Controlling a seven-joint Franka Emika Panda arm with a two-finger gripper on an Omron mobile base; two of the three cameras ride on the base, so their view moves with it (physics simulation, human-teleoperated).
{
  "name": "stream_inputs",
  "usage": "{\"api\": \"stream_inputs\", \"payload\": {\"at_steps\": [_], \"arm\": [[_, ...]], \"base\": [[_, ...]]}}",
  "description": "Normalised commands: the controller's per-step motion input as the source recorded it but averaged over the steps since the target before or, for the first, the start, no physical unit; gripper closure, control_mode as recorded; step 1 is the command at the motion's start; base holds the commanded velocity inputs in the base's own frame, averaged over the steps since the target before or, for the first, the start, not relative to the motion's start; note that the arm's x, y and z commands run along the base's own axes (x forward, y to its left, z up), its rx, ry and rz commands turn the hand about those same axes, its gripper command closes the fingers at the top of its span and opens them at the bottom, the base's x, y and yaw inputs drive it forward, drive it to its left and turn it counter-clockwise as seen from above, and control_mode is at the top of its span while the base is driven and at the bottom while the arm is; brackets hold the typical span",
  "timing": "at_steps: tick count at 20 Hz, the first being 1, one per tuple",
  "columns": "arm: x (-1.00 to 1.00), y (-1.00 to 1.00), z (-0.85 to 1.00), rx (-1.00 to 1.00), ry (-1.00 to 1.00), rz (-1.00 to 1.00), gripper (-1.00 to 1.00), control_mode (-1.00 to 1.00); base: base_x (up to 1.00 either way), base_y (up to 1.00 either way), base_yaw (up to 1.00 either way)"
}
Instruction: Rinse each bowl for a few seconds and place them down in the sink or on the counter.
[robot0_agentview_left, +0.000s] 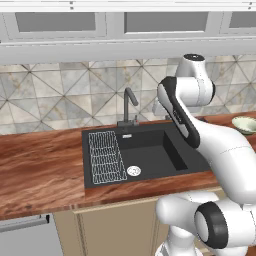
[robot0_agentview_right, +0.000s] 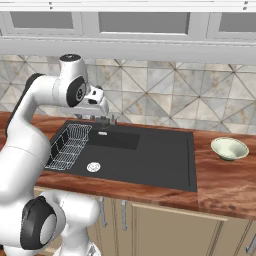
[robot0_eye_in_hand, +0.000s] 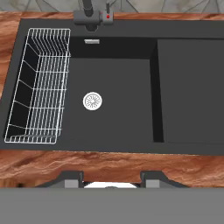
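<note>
Left of our claw (robot0_eye_in_hand: 112, 179) sits the wire rack (robot0_eye_in_hand: 40, 85), then the drain (robot0_eye_in_hand: 92, 101) dead ahead below us, faucet (robot0_eye_in_hand: 89, 13) beyond. We hang over the sink (robot0_eye_in_hand: 188, 87), presumably before fetching anything. Finger tips sit apart, nothing between them. The pale bowl (robot0_agentview_right: 229, 148) rests well off to the right on the worktop (robot0_agentview_right: 225, 185). Nothing blocks the reach; the faucet stands closest.

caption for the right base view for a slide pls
Franka arm raised over the black sink near the faucet, with a pale cream-green bowl waiting on the wood-grain counter to the right.
</note>
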Motion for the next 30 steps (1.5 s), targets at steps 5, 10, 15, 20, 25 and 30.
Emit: {"api": "stream_inputs", "payload": {"at_steps": [5, 10, 15, 20, 25, 30], "arm": [[-0.07, 0.03, 0.00, -0.02, -0.03, 0.00, -1.00, -1.00], [-0.21, 0.03, 0.00, -0.01, -0.05, 0.00, -1.00, -1.00], [-0.12, 0.04, -0.01, 0.00, -0.07, 0.01, -1.00, -1.00], [-0.01, 0.02, -0.08, 0.00, -0.06, 0.02, -1.00, -1.00], [0.02, 0.00, -0.14, 0.00, -0.06, 0.04, -1.00, -1.00], [0.04, -0.04, -0.11, 0.01, -0.06, 0.05, -1.00, -1.00]], "base": [[0.00, 0.00, 0.00], [0.00, 0.00, 0.00], [0.00, 0.00, 0.00], [0.00, 0.00, 0.00], [0.00, 0.00, 0.00], [0.00, 0.00, 0.00]]}}
